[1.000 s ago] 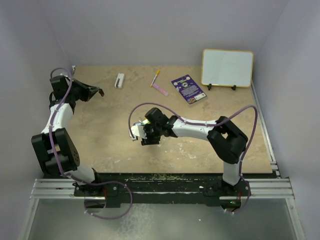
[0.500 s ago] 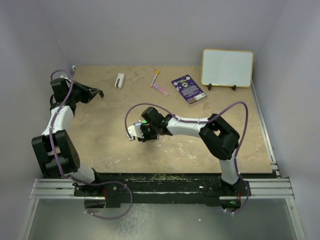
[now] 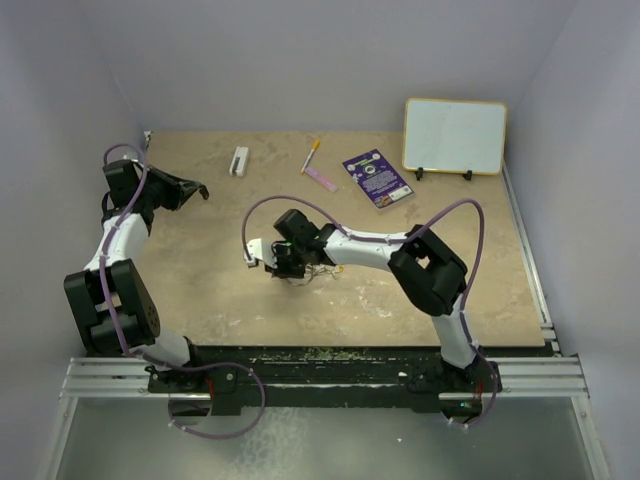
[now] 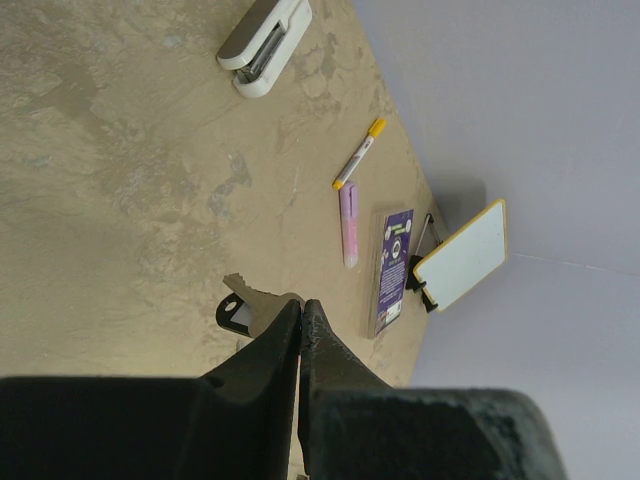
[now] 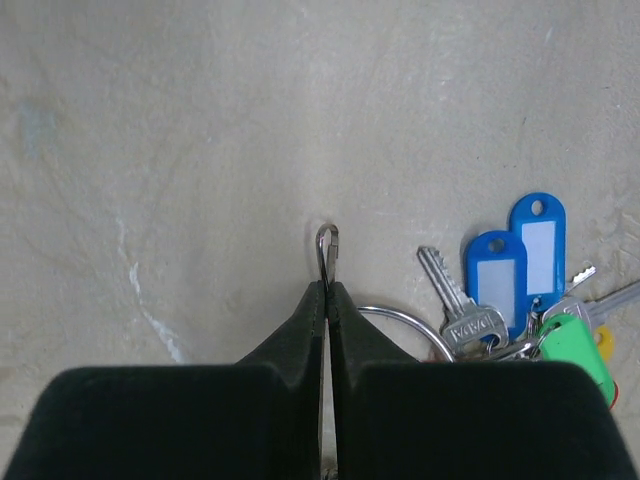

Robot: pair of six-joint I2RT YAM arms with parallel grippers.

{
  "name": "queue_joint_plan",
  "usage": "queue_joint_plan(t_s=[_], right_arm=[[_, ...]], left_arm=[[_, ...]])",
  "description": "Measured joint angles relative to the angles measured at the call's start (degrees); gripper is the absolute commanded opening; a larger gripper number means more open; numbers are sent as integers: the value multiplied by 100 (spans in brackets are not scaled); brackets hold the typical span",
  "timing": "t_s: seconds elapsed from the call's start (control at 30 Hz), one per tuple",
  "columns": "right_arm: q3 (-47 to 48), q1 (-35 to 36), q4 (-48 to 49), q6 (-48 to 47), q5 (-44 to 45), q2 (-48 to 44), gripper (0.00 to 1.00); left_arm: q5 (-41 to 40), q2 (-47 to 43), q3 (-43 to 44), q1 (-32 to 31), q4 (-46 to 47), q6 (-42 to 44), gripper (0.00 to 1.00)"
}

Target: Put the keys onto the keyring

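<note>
Right wrist view, right claw clenched, metal loop at its tips, keys just right

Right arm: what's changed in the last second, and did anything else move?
The right gripper slid left over the table and its jaws closed on the keyring, beside the keys. The left gripper stayed put, jaws shut; stapler, purple card and whiteboard did not move.
</note>
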Motion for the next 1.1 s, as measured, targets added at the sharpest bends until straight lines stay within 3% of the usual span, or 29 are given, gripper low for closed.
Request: queue_joint_plan(t_s=[0.53, 1.0, 1.1], right_arm=[[1298, -201, -153, 3080, -382, 927, 0], [1886, -894, -612, 4336, -614, 1285, 0], [1954, -901, -680, 4398, -592, 1320, 4]], left_arm=[[4, 0, -9, 0, 0, -44, 4], [9, 0, -13, 0, 0, -46, 4], [11, 0, -13, 0, 0, -46, 4]])
